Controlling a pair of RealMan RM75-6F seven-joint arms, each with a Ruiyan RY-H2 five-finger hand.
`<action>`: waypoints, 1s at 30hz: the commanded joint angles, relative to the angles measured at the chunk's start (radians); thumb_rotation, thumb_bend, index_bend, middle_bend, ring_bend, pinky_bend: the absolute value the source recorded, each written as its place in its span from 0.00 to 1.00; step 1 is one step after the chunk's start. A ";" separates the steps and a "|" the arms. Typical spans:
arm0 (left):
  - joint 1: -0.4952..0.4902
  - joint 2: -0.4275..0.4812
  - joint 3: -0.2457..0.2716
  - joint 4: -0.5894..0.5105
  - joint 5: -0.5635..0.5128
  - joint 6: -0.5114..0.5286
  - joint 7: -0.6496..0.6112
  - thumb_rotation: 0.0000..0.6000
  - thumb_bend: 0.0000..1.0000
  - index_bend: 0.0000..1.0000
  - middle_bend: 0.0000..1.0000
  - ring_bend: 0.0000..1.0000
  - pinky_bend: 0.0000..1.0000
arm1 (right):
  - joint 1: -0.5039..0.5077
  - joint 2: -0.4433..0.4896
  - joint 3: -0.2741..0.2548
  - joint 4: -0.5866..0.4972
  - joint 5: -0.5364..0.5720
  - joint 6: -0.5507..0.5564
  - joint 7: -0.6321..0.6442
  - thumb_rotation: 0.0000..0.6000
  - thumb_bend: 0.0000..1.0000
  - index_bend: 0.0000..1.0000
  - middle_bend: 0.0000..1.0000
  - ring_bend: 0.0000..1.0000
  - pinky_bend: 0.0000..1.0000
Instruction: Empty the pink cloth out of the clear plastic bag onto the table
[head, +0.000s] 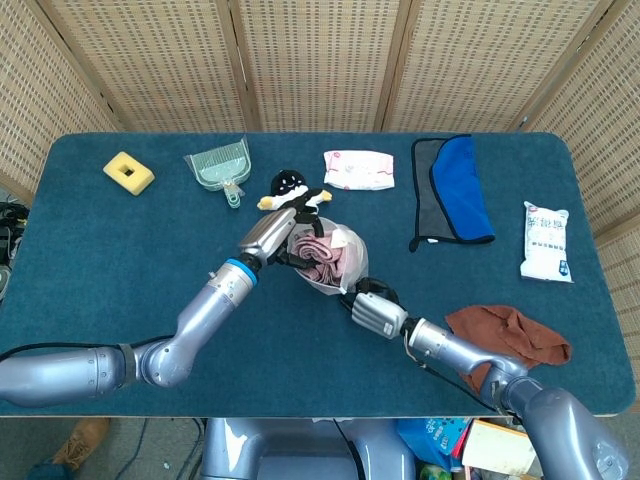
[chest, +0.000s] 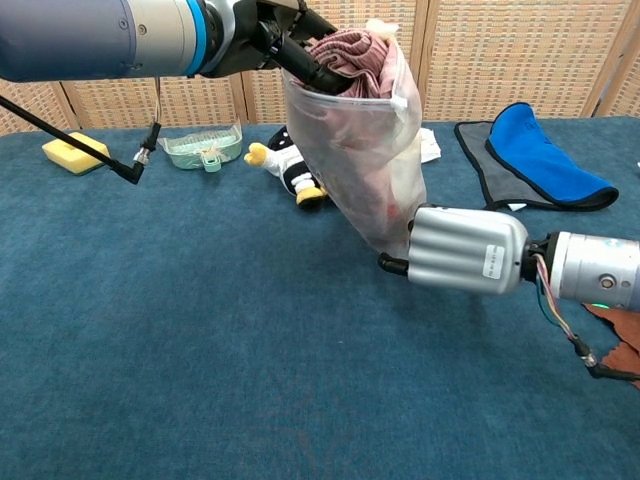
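The clear plastic bag (head: 338, 268) (chest: 372, 160) hangs above the table's middle, mouth up, with the pink cloth (head: 318, 250) (chest: 352, 50) bunched inside and poking out of the opening. My left hand (head: 275, 233) (chest: 268, 32) grips the bag's top rim and holds it up. My right hand (head: 371, 310) (chest: 462, 262) grips the bag's bottom corner, just above the table; its fingers are hidden behind its back in the chest view.
A penguin plush (head: 291, 189) lies just behind the bag. Further back are a green dustpan (head: 220, 168), a yellow sponge (head: 128, 172), a tissue pack (head: 359, 168) and a blue-grey cloth (head: 455, 188). A brown cloth (head: 510, 333) and a white packet (head: 546, 241) lie right.
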 joint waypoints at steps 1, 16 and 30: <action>-0.005 0.005 0.002 -0.006 -0.006 0.000 0.001 1.00 0.48 0.75 0.00 0.00 0.00 | 0.000 -0.005 0.004 0.000 0.005 0.003 0.001 1.00 0.00 0.28 0.72 0.68 0.79; -0.023 0.046 0.021 -0.051 -0.052 -0.025 -0.012 1.00 0.49 0.75 0.00 0.00 0.00 | 0.003 -0.016 0.002 0.008 0.012 0.021 0.011 1.00 0.27 0.46 0.73 0.69 0.79; -0.029 0.059 0.039 -0.058 -0.044 -0.037 -0.048 1.00 0.49 0.75 0.00 0.00 0.00 | 0.004 -0.017 -0.013 0.011 0.010 0.034 0.048 1.00 0.63 0.79 0.77 0.71 0.81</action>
